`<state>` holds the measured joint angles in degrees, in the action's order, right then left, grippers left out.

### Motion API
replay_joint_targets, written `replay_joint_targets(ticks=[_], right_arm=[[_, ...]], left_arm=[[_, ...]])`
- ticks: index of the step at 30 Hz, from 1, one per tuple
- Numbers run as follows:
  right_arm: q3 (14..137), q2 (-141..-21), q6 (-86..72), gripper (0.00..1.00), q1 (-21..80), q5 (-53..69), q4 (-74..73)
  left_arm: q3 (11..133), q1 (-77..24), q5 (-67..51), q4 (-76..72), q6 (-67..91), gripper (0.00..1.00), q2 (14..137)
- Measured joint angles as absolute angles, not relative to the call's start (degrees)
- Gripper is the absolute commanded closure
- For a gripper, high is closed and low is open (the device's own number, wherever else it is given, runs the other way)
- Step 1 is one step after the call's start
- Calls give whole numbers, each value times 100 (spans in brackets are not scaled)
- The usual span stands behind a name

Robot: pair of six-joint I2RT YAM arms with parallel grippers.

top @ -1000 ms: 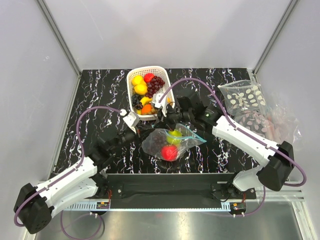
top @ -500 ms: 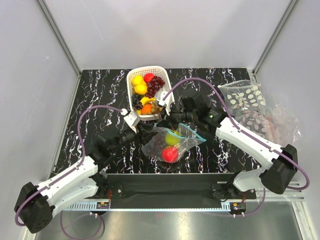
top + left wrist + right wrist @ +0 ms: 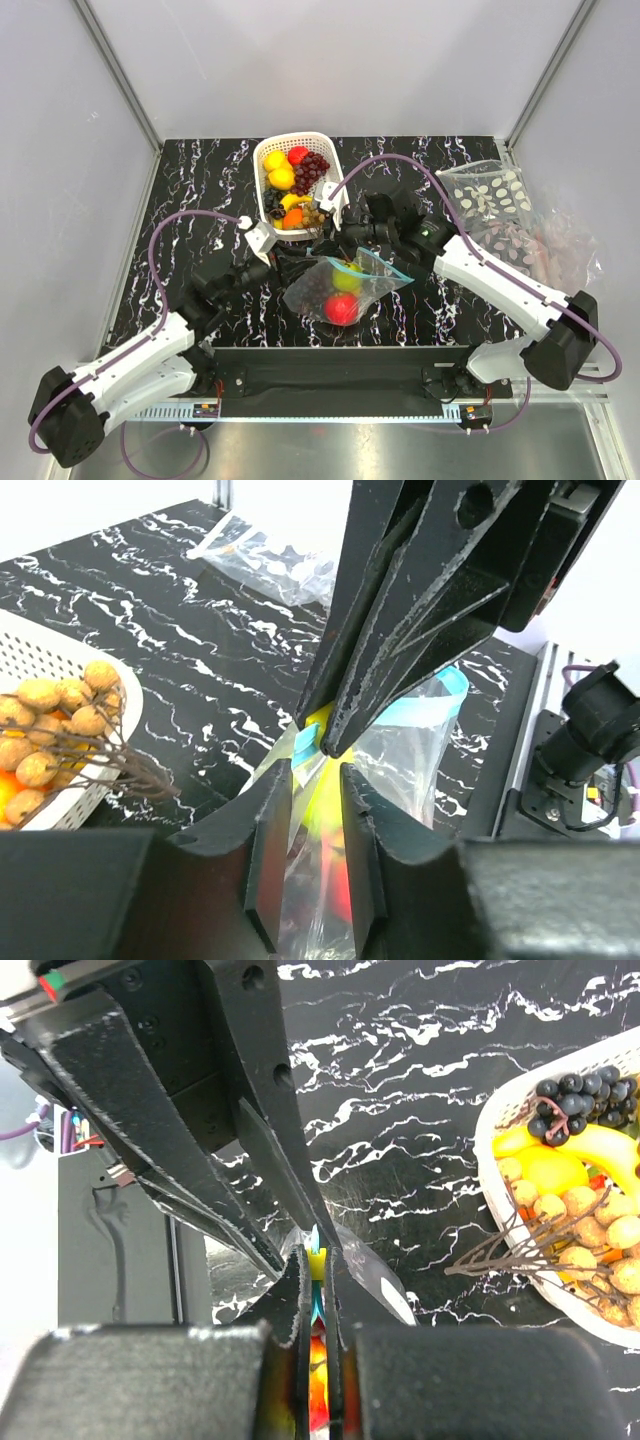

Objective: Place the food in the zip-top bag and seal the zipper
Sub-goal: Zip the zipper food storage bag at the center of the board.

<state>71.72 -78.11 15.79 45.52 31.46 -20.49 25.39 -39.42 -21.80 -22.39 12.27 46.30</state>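
Left gripper (image 3: 312, 778) is closing: its jaws sit a little apart with the bag's left corner loose in the gap. Right gripper (image 3: 316, 1260) is nose to nose with it, clamped tight on the teal zipper (image 3: 425, 708). The zip-top bag (image 3: 365, 292) lies mid-table toward the near edge, with a red apple (image 3: 341, 308), a green fruit (image 3: 346, 280) and dark grapes (image 3: 315, 290) inside. A white basket (image 3: 290, 138) of more fruit sits just behind it, and a patterned bag (image 3: 490, 195) is off at the far right.
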Motion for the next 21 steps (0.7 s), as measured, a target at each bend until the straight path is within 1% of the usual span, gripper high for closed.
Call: replay_joint_targets(ticks=[2, 5, 6, 7, 21], right_arm=[[7172, -7780, 1559, 100, 4552, 3181, -2032], [7157, -7721, 1533, 100, 4552, 3253, -1975], [7155, -7706, 1531, 100, 4552, 3260, -1964], [7155, -7693, 1527, 100, 4550, 3262, -1959], [6681, -7360, 1376, 100, 4534, 3190, -1522]], left_arm=[[2571, -3942, -2222, -2283, 1236, 73, 4663], [2624, -3940, -2279, -2340, 1262, 84, 4727], [2635, -3940, -2285, -2366, 1273, 98, 4742], [2646, -3935, -2303, -2370, 1291, 100, 4755], [2674, -3938, -2287, -2263, 1559, 100, 4687]])
